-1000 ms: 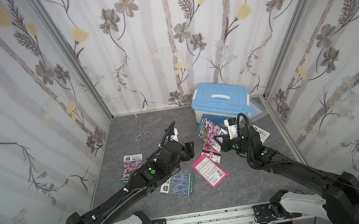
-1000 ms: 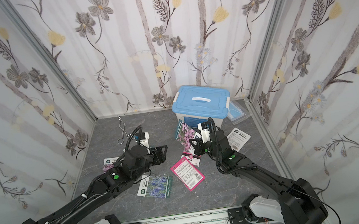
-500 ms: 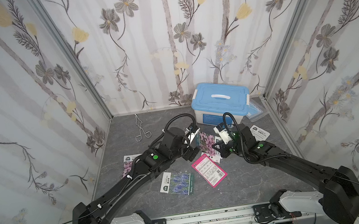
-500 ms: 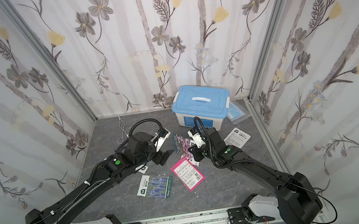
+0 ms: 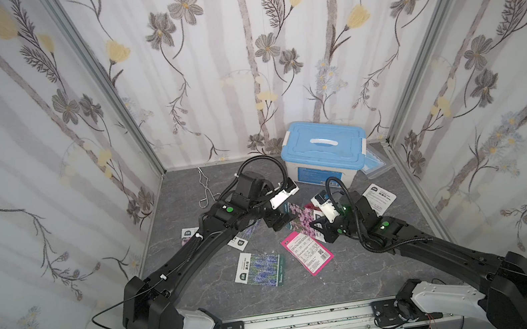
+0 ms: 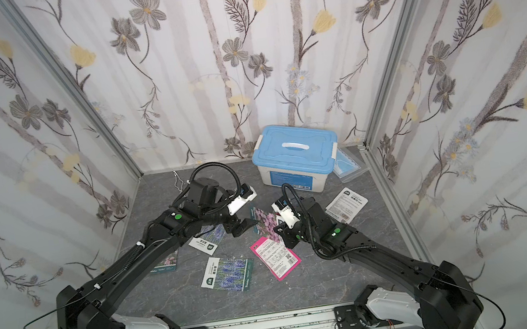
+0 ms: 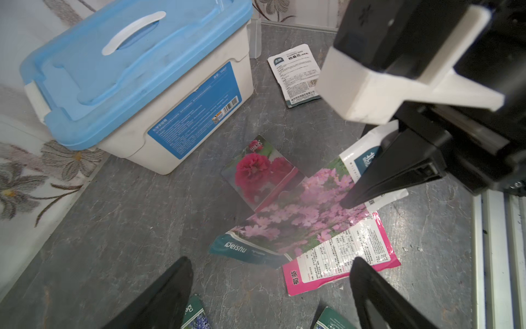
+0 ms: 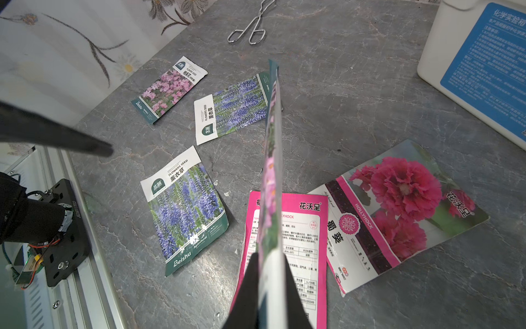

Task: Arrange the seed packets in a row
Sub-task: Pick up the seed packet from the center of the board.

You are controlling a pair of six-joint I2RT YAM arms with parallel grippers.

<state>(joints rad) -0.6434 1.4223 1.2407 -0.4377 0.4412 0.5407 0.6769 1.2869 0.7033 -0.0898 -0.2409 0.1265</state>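
The right jaws are pinching shut on the white end of a pink-flower seed packet (image 8: 271,159). They are holding it raised off the grey bench (image 5: 358,274) and turned edge-up, as the right wrist view is showing. In both top views the held packet is hanging between the two arms. The left jaws are standing wide open with nothing in them, hovering near the packet's teal end without touching it.

Below the held packet, a magenta hollyhock packet (image 8: 404,216) is lying face up. A pink-backed hollyhock packet (image 5: 307,253) is lying text side up just beside it.

A lavender packet (image 5: 259,272) is lying nearer the bench's front edge. A second lavender packet (image 8: 233,109) is lying farther back, partly hidden under the left arm (image 5: 197,251) in the top views. Another pink-flower packet (image 8: 169,91) is lying toward the left wall, and a white-backed packet (image 5: 378,196) is lying apart on the right.

A blue-lidded white box (image 5: 322,145) is sitting against the back wall, and metal tongs (image 5: 204,189) are lying near the back left corner.
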